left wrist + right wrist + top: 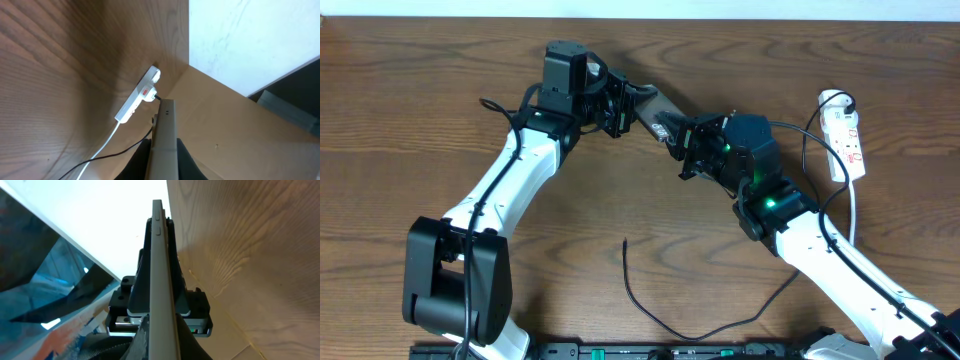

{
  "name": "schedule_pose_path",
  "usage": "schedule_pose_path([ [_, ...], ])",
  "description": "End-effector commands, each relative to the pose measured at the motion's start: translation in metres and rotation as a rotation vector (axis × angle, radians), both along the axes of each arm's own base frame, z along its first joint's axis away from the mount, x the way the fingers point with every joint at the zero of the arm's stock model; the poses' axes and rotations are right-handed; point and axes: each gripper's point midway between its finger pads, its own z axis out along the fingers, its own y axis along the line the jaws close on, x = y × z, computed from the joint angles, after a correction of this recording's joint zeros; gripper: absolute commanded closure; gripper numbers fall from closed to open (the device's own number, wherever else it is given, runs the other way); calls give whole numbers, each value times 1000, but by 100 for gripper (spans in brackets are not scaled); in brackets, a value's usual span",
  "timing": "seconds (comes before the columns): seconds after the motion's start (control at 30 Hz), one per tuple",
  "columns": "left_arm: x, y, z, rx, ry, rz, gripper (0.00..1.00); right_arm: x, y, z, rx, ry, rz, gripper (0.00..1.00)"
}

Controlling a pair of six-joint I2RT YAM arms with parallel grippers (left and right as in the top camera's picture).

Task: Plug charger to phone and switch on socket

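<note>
The phone is held off the table on edge, gripped at both ends. My left gripper is shut on its left end; in the left wrist view the phone's thin edge runs up between the left gripper jaws. My right gripper is shut on the other end, with the phone's edge rising from the right gripper. The white socket lies at the far right, also seen as the socket. The charger cable loops over the table, its connector tip lying free, its plug in the socket.
A white cord runs from the socket toward the front edge. The right arm crosses the lower right and the left arm the lower left. A white wall borders the table's far edge.
</note>
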Motion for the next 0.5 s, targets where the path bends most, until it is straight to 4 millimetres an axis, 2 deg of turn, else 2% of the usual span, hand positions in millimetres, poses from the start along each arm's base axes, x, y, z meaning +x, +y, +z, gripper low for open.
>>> schedule_pose_path([
  [0.0, 0, -4, 13, -16, -11, 14, 92, -9, 11, 11, -17, -54, 66, 99],
  [0.1, 0, -4, 13, -16, -10, 14, 93, -9, 11, 11, -18, -54, 65, 99],
  [0.17, 0, -4, 13, -16, -11, 13, 93, -9, 11, 11, -18, -54, 66, 74],
  [0.2, 1, -2, 13, -16, -11, 17, 92, -9, 11, 11, -18, -54, 64, 49],
  [0.23, 2, -1, 13, -16, -11, 21, 93, -8, 10, 11, -18, -55, 63, 34],
  [0.3, 5, 6, 13, -13, -15, 33, 93, -6, 7, 11, -26, -62, 57, 14],
  [0.4, 14, 24, 13, 28, -89, 29, 93, 1, -2, 11, -72, -105, 51, 3],
  [0.47, 18, 37, 15, 74, -178, -4, 93, 6, -10, 12, -151, -180, 65, 1],
])
